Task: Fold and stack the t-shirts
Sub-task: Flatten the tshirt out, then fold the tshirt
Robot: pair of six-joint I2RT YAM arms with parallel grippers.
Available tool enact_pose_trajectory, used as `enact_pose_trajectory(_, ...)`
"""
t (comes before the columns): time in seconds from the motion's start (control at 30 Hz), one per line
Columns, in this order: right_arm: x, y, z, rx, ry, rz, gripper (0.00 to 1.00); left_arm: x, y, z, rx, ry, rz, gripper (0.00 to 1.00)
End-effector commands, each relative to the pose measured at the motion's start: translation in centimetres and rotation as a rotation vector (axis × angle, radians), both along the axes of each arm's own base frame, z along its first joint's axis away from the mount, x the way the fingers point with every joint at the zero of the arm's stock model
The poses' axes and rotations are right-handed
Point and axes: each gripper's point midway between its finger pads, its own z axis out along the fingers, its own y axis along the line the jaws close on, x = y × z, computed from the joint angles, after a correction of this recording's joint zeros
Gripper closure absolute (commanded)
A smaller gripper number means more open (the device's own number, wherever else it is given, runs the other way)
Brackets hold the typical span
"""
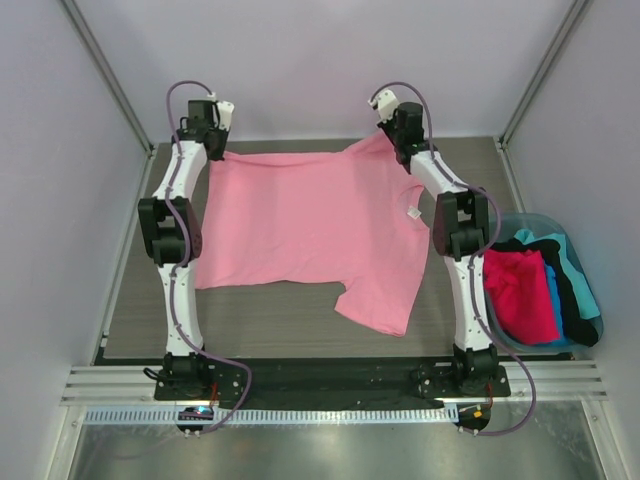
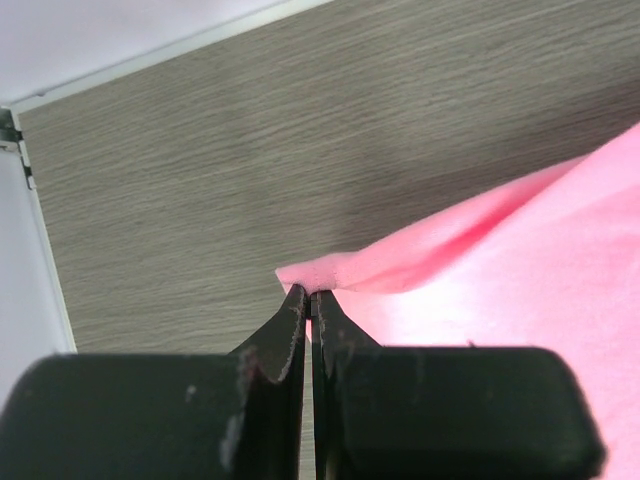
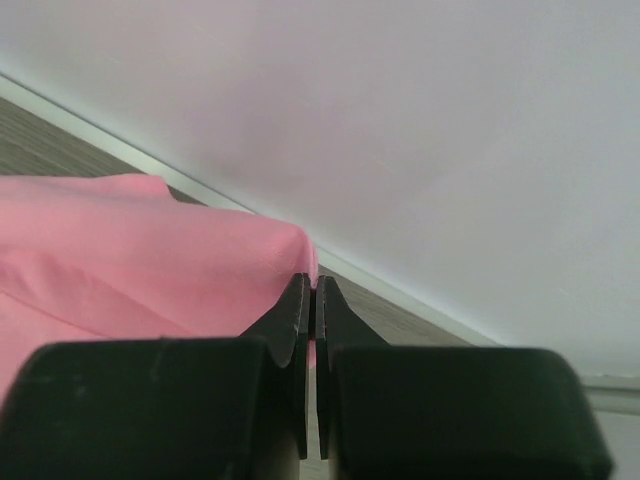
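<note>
A light pink t-shirt point(image 1: 305, 225) lies spread on the wooden table, with a small white tag point(image 1: 411, 212) near its right side. My left gripper point(image 1: 218, 150) is shut on the shirt's far left corner point(image 2: 305, 272). My right gripper point(image 1: 383, 135) is shut on the shirt's far right corner point(image 3: 295, 250), lifted slightly near the back wall. The shirt's near right part folds down towards the front. Hot pink point(image 1: 520, 295), black point(image 1: 573, 290) and teal point(image 1: 553, 285) shirts lie piled in the tub.
A light-blue plastic tub point(image 1: 537, 221) stands at the table's right edge beside the right arm. White walls close the back and sides. A metal rail point(image 1: 320, 385) runs along the front edge with both arm bases.
</note>
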Motion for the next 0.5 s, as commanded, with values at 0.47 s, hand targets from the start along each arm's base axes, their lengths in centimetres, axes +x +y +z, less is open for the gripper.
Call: enact_pose_trajectory(0.47,-7.2,-0.9,11.0,0.048,-0.074,0.002,0.99,-2.3,-0.7,5.7,-0.036,-0.059,-0.049,1.0)
